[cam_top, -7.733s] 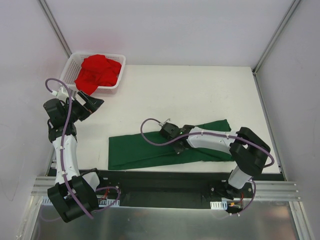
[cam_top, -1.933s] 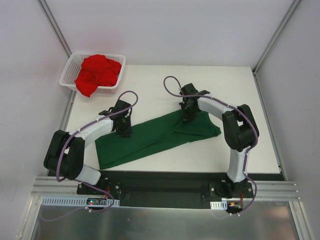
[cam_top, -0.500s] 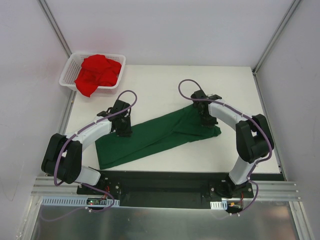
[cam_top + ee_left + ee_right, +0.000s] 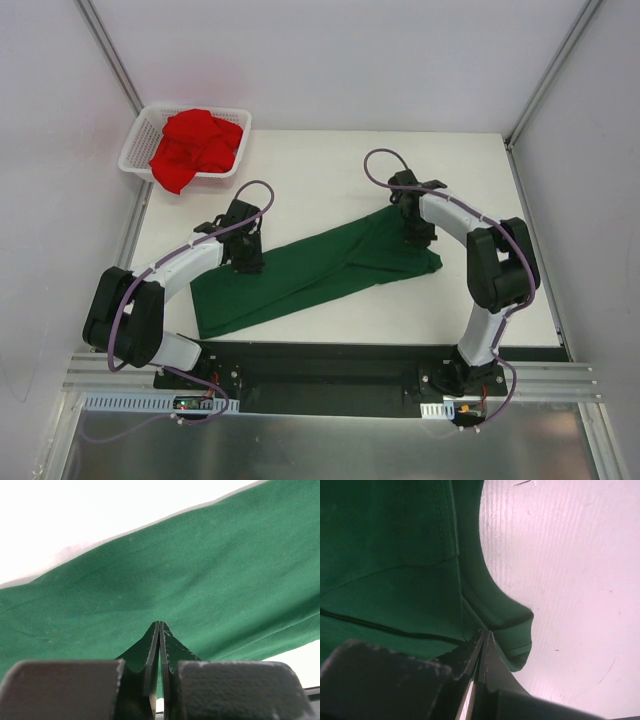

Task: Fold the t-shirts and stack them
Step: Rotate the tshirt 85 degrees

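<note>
dark green soft cloth t-shirt point(image 4: 320, 272) stretched on white table point(image 4: 310, 180); left gripper point(image 4: 247, 262) and right gripper point(image 4: 420, 240) jaws each pinched together over the cloth

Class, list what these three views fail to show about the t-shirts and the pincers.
- Top view: the fingertips of the left pincer and the right pincer are hidden beneath the pincers' own bodies.
- Top view: the red t-shirt is heaped, and its lower folds are hidden inside the basket.
- Both wrist views: the frame edges cut off the green t-shirt, so its whole outline cannot be seen.
</note>
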Available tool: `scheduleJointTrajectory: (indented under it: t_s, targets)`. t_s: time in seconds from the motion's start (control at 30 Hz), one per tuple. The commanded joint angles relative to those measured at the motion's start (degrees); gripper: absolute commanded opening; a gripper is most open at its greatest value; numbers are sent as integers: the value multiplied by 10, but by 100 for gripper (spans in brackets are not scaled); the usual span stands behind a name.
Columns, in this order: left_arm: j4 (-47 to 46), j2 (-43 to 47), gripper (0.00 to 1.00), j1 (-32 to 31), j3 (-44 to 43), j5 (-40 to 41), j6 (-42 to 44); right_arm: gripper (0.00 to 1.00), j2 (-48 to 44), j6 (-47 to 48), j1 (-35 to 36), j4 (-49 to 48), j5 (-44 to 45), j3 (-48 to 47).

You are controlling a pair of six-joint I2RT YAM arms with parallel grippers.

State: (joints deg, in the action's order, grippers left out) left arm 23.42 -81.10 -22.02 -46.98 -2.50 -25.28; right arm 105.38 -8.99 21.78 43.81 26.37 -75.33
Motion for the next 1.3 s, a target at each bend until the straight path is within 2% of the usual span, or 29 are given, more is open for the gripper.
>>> scheduleJointTrajectory:
  t_s: [0.0, 0.57, 0.8, 0.97, 1.13, 1.27]
  targets:
    - [7, 5, 0, 4, -5, 2, 6, 1, -27, -3, 0, -1, -28, 32]
    - [4, 4, 0, 4, 0, -2, 2, 1, -123, 10, 12, -6, -70, 92]
    - [3, 4, 0, 4, -2, -1, 1, 1, -131, 39, 12, -39, -156, 76]
    - [3, 4, 0, 5, -3, 0, 0, 1, -74, 61, 14, -86, -207, 53]
    - [3, 12, 0, 5, 0, 6, 1, 1, -12, 81, 20, -106, -258, -10]
    - [3, 9, 0, 5, 0, 7, 1, 1, 27, 86, 24, -122, -343, -52]
